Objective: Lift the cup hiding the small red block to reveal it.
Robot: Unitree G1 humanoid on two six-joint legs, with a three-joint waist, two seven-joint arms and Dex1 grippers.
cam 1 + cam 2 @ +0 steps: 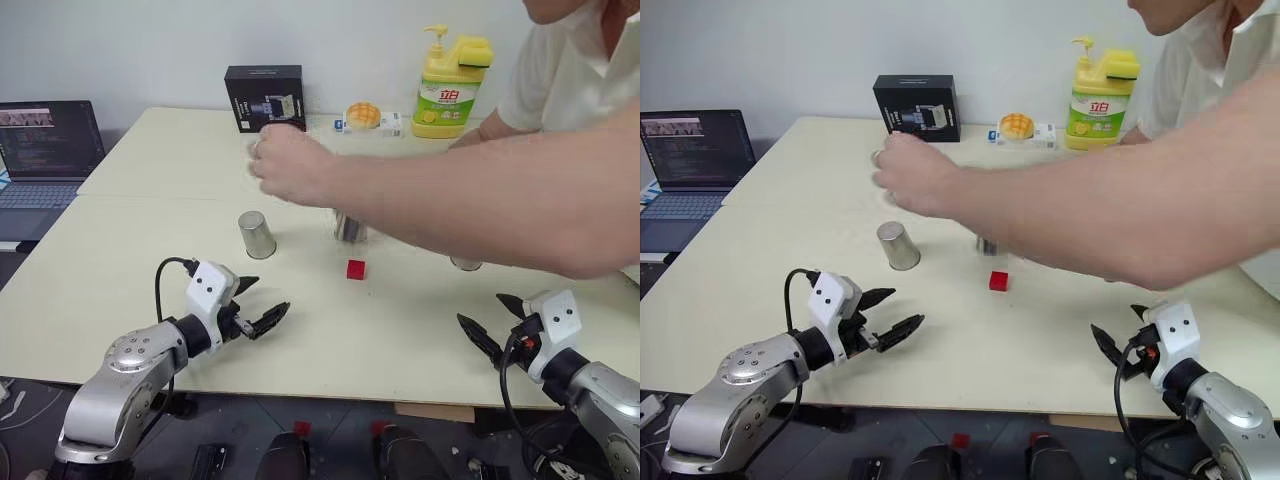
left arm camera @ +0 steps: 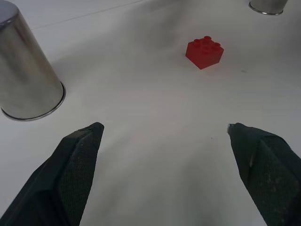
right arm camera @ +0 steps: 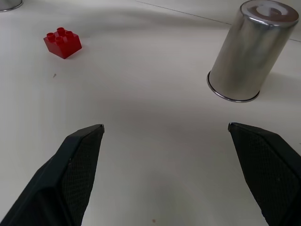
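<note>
The left gripper stood with fingers spread and empty; an upturned steel cup sat just ahead of it. The small red block — studded, uncovered — lay between both grippers, further out. The right gripper was likewise spread and empty, over the cream table.

Silver metal forearms, white wrist blocks behind each black-fingered gripper, looping black cables; person's white short sleeve.
</note>
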